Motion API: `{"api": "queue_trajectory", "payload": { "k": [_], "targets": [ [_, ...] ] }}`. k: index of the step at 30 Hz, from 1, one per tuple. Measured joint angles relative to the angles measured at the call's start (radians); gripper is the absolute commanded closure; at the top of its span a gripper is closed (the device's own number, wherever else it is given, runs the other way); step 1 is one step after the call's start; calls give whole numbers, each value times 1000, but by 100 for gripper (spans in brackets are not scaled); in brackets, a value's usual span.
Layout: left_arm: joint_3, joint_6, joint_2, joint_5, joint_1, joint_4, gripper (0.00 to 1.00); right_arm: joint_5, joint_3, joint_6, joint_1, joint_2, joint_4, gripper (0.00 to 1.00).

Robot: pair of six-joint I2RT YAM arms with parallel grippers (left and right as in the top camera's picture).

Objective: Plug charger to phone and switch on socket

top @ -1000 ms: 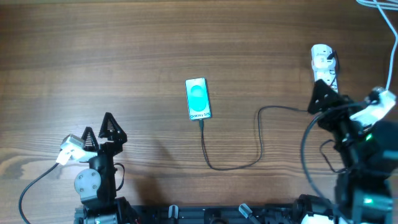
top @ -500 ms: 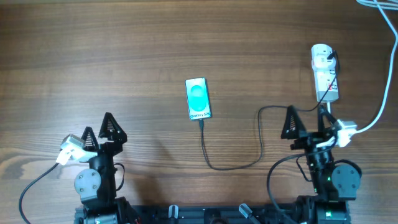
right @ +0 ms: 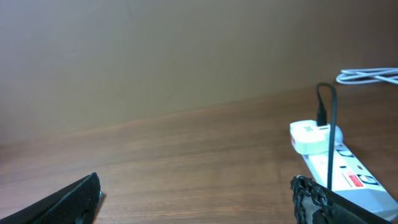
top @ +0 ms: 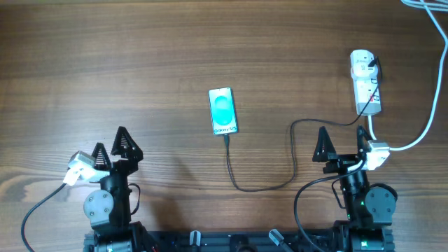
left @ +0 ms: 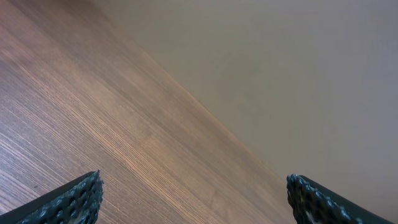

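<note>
The phone [top: 223, 110] lies flat mid-table, teal screen up. The thin black charger cable [top: 260, 184] runs from the phone's near end, loops right and climbs to the white socket strip [top: 365, 82] at the far right, where its black plug sits. The cable's tip touches the phone's bottom edge. My left gripper [top: 110, 148] is open and empty at the near left. My right gripper [top: 341, 143] is open and empty, just in front of the socket. In the right wrist view the socket [right: 339, 163] shows beside the right finger. The left wrist view shows bare table and plain wall between open fingers [left: 193, 199].
A thick white cord [top: 427, 126] runs from the socket's near end up along the table's right edge. The wooden table [top: 140, 63] stretches across the view. A plain wall stands behind the table in both wrist views.
My right arm has pulled back from the socket toward the near edge and come down, fingers open. The left arm, phone and cable have not moved.
</note>
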Motion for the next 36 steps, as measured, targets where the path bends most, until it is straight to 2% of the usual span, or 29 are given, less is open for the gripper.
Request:
{"api": "queue_trajectory", "payload": {
  "k": [36],
  "targets": [
    [0, 0, 0, 0, 0, 0, 0, 18, 0, -4, 0, -1, -10, 0]
  ]
}}
